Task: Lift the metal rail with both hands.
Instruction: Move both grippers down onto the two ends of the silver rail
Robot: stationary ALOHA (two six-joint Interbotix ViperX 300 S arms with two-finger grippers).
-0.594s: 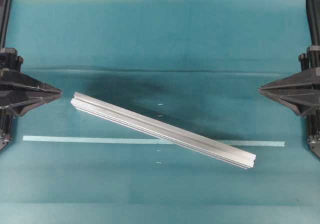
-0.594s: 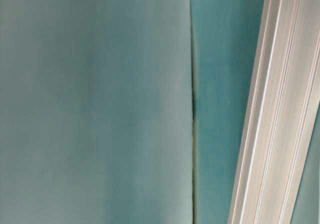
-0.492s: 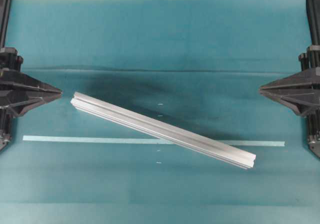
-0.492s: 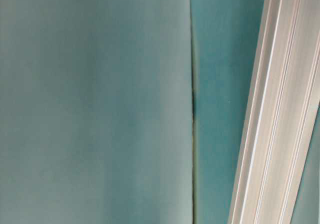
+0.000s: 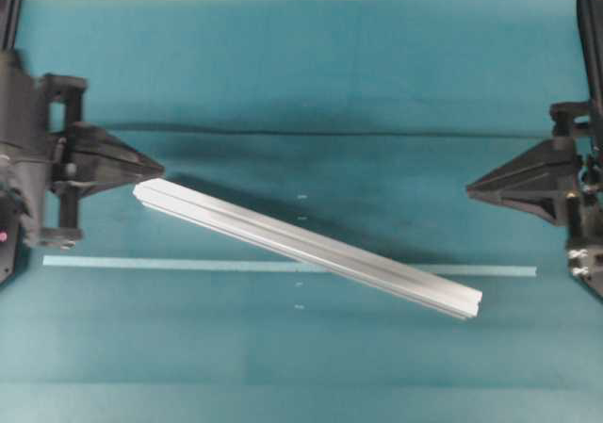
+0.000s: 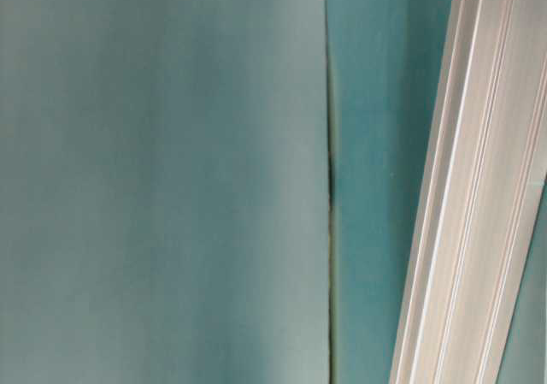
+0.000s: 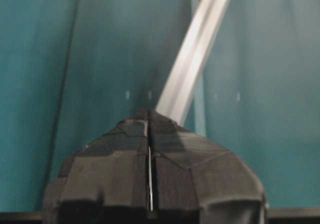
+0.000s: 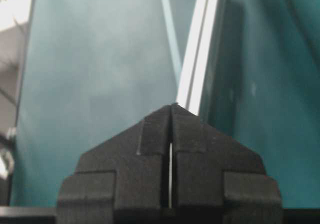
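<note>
The metal rail [image 5: 307, 247] lies diagonally on the teal desk [image 5: 311, 74], running from middle left down to lower right and crossing the pale tape strip [image 5: 170, 264]. The left hand [image 5: 155, 170], fingers pressed together and empty, points at the rail's upper-left end. The right hand [image 5: 474, 191], likewise closed and empty, sits at the right edge, apart from the rail.

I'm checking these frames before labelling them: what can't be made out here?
- Metal rail, table-level view: only a close, blurred stretch shows; both ends are cut off by the frame.
- Rail's near end, left wrist view: hidden behind the shut left gripper.
- Rail's near end, right wrist view: hidden behind the shut right gripper.
- Small white marks on the table, overhead view: too small to read.
- Both arms, overhead view: cut off by the side edges.
</note>
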